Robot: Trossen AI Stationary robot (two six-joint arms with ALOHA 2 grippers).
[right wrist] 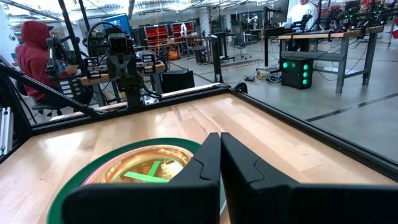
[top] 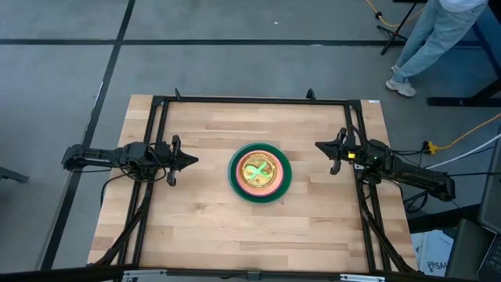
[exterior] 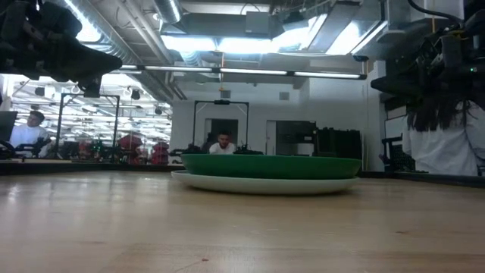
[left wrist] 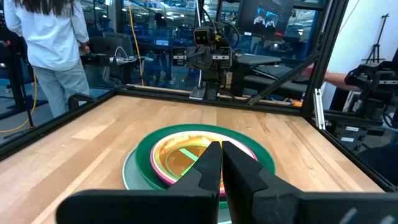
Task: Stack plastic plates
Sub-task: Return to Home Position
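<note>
Wooden table [top: 196, 223], single stack of plastic plates [top: 260, 174] at its centre, lowest apparently pale blue

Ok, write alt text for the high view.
A nested stack of plastic plates, dark green outermost, sits centred on the wooden table. The left end effector and right end effector flank it, shut and clear of it.

Across the wooden table [exterior: 114, 227] I see a dark green plate [exterior: 270, 166] resting on a paler plate [exterior: 265, 184], both edge-on at mid-table. My left arm [exterior: 45, 38] hangs dark at upper left, my right arm [exterior: 447, 57] at upper right. A person [exterior: 222, 143] shows beyond them.
</note>
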